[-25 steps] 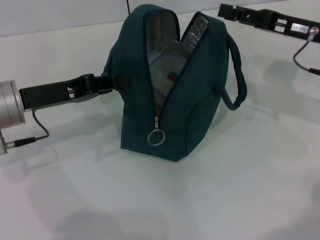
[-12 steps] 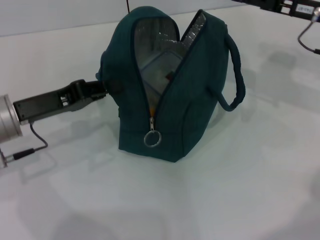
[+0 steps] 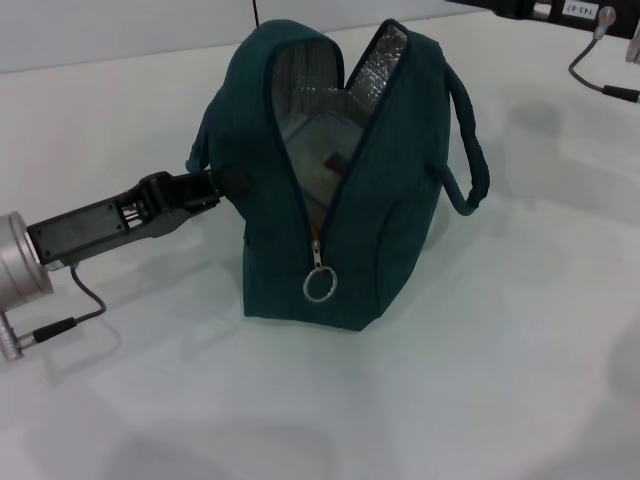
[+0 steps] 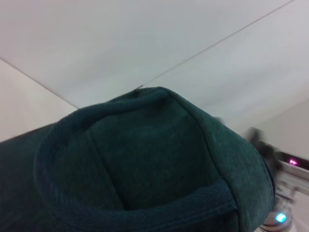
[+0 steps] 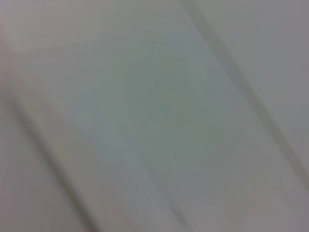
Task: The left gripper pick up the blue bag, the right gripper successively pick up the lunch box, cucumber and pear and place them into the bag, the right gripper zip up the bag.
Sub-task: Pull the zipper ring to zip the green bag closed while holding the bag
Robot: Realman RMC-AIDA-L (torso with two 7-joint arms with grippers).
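Head view: the blue bag [image 3: 345,190] stands upright near the middle of the white table [image 3: 520,350], a dark teal-blue fabric bag with its zipper run only partway up the near end. Above the zipper the mouth gapes in a V, showing crinkled silver foil lining [image 3: 305,85]. A metal ring pull [image 3: 318,286] hangs low on the near face. One rope-like handle [image 3: 468,150] arcs out on the bag's right side. Through the opening a clear box, the lunch box [image 3: 318,165], sits inside the bag, with a small red and teal sticker on it; no words on the sticker can be read. The left gripper [image 3: 222,183] reaches in from the left and meets the bag's left side at its handle; its fingers are pressed into the fabric, clamped on the bag. At the far right edge only a part of the right arm [image 3: 560,10] shows, carrying a white label whose characters are too small to read; its fingers are out of sight.

Left wrist view: teal fabric of the bag fills the near field, a rounded top and a ribbed seam band, with pale table beyond. A dark mechanism with small pink and blue lights shows at the edge.

Right wrist view: only a blurred pale surface.
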